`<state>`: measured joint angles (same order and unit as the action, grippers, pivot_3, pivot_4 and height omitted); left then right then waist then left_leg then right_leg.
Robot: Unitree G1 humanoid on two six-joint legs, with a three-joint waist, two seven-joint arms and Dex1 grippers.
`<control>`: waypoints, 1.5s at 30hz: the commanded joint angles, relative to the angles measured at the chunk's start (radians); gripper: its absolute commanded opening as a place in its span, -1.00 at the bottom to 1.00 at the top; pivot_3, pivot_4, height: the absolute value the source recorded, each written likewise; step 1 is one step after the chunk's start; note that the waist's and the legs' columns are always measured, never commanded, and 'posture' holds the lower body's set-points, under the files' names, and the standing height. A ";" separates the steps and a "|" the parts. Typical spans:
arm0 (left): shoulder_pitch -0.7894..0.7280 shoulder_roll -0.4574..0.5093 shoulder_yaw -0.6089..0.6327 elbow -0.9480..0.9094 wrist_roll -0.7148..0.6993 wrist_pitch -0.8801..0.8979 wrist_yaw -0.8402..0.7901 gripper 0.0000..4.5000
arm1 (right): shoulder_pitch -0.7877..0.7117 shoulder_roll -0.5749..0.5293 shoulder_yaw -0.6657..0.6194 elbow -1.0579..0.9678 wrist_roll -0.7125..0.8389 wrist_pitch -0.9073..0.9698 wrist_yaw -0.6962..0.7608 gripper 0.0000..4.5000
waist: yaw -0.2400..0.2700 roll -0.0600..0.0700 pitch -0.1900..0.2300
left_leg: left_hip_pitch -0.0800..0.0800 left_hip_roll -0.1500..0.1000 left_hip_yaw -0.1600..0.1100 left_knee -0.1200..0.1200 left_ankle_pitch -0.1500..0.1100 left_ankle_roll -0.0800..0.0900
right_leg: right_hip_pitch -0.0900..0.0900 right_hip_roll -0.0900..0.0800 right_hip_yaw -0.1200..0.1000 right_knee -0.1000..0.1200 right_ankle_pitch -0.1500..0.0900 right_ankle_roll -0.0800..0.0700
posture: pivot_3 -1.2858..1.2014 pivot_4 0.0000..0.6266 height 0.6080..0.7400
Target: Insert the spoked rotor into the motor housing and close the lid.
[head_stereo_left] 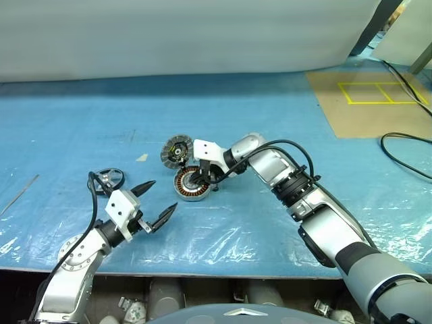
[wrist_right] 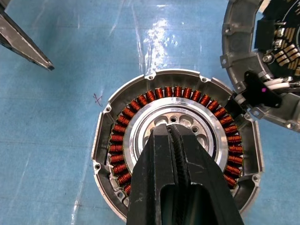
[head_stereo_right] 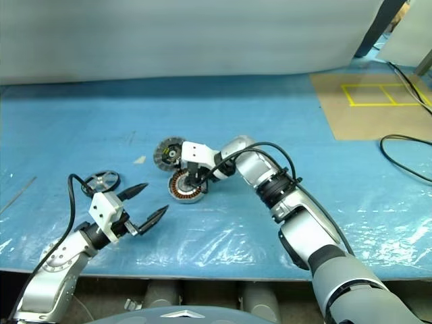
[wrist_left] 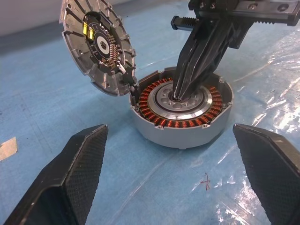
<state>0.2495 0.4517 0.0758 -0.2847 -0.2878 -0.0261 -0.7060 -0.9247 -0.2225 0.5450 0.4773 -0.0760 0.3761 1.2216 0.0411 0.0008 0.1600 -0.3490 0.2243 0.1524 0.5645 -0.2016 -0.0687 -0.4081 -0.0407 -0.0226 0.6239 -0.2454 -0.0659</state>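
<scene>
The right pincer (wrist_right: 174,133) is shut tight with nothing in it, its tip on the silver middle of the motor housing (head_stereo_left: 191,183), which sits on the blue surface (head_stereo_left: 270,115). The lid (wrist_left: 96,44) stands tilted up beside the housing, touching its edge. The spoked rotor (head_stereo_left: 108,179) lies apart on the left, near the wide-open, empty left pincer (head_stereo_left: 159,201). I think the rotor should be picked up next and lowered flat, straight over the middle. The wrist views show the copper coils; the head views show the rotor, small and maybe partly hidden.

One motor housing (head_stereo_left: 192,184), lid (head_stereo_left: 176,151), spoked rotor (head_stereo_left: 108,180).
</scene>
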 commanded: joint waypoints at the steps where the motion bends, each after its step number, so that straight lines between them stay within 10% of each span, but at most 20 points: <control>1: 0.006 0.001 0.012 -0.019 -0.001 -0.020 0.008 1.00 | -0.024 0.008 0.005 -0.008 -0.013 -0.024 0.006 -0.98 | 0.000 0.000 0.000 | 0.000 0.000 0.000 0.000 0.000 0.000 | 0.000 0.000 0.000 0.000 0.000 0.000 | 0.03 -0.52 1.00; 45: -0.027 0.002 -0.004 0.000 0.006 -0.026 0.013 1.00 | -0.010 -0.021 -0.077 0.136 -0.020 -0.015 0.018 -0.98 | 0.004 0.000 0.000 | 0.000 0.000 0.000 0.002 0.000 0.000 | 0.001 0.000 0.000 0.002 0.000 0.000 | 0.03 -0.52 1.00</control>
<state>0.2238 0.4510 0.0725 -0.2643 -0.2844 -0.0357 -0.6937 -0.9475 -0.2142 0.4757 0.5914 -0.0778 0.3670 1.2564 0.0447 0.0008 0.1599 -0.3485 0.2242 0.1523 0.5665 -0.2016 -0.0685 -0.4071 -0.0412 -0.0226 0.6257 -0.2453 -0.0661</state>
